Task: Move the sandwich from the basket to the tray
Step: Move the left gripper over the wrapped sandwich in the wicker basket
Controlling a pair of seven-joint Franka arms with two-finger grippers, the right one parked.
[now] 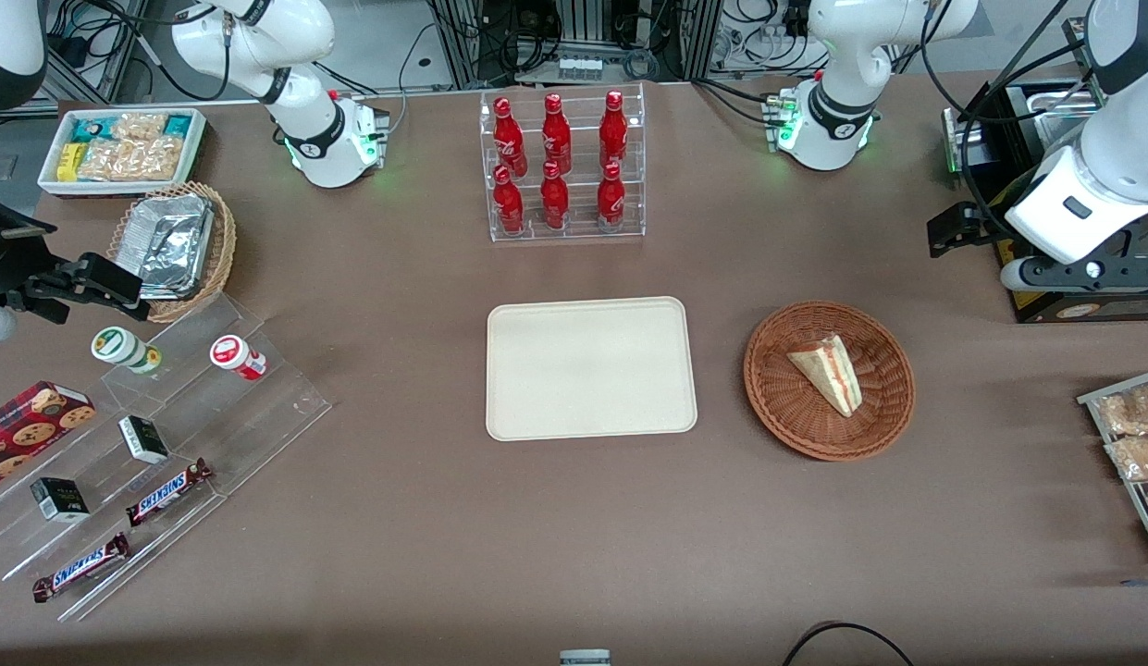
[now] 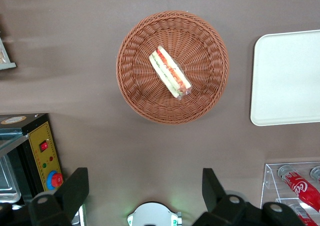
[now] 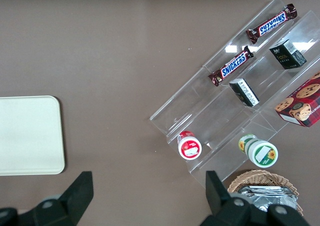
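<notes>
The sandwich, a pale wedge with red and green filling, lies in the round reddish-brown basket. The cream tray lies flat beside the basket, toward the parked arm's end, with nothing on it. My left gripper hangs high above the table, farther from the front camera than the basket and toward the working arm's end. It is open and holds nothing. The left wrist view shows its spread fingers, the sandwich, the basket and part of the tray.
A clear rack of red bottles stands farther back than the tray. A black box with a yellow panel sits under my gripper. A wire rack of bagged snacks is at the working arm's end. An acrylic stepped shelf is at the parked arm's end.
</notes>
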